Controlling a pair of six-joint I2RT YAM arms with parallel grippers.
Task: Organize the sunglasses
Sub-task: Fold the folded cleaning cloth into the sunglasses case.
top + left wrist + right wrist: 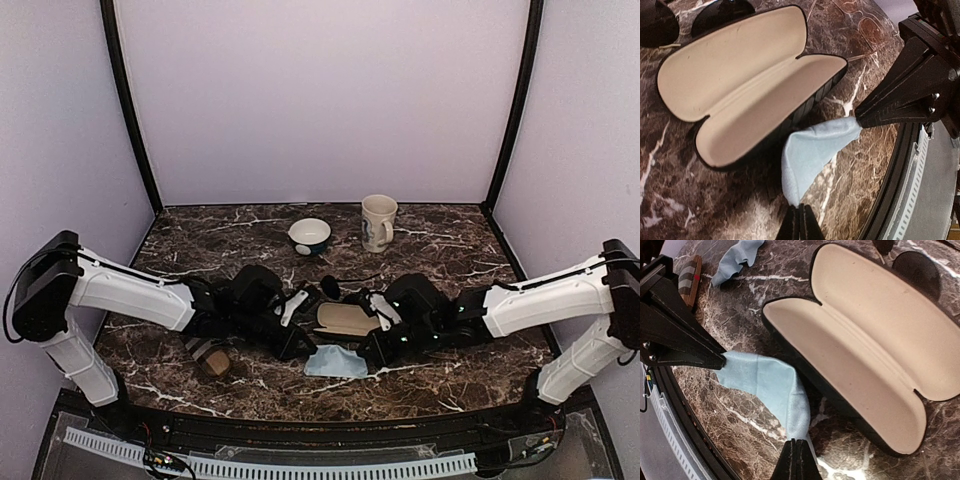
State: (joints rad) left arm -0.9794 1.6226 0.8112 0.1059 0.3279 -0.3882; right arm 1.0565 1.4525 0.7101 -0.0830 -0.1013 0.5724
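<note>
Near edge of the table (450, 250), low centre of the top view: a light blue cloth (335, 362) is pinched at both ends and spanned between the two arms. Left gripper (799, 214): jaws are closed fully on one corner of the cloth, seen at bottom centre of the left wrist view. Right gripper (796, 452): jaws are closed fully on the opposite corner, at bottom centre of the right wrist view. The cloth sags between them; contact with the table cannot be told. A brown striped case (212, 358) is seen lower left, partly covered by the left arm. A second blue cloth (736, 257) is seen near it at the upper left of the right wrist view. Just behind the held cloth, a black case (345, 318) is laid open with its beige lining up. The sunglasses (331, 288) are located on the table just behind the open case, outside it. Their dark lenses are cut off at the upper left of the left wrist view and the upper right of the right wrist view. Farther back, a bowl (310, 235) and a mug (379, 221) are set near each other, not touching.
</note>
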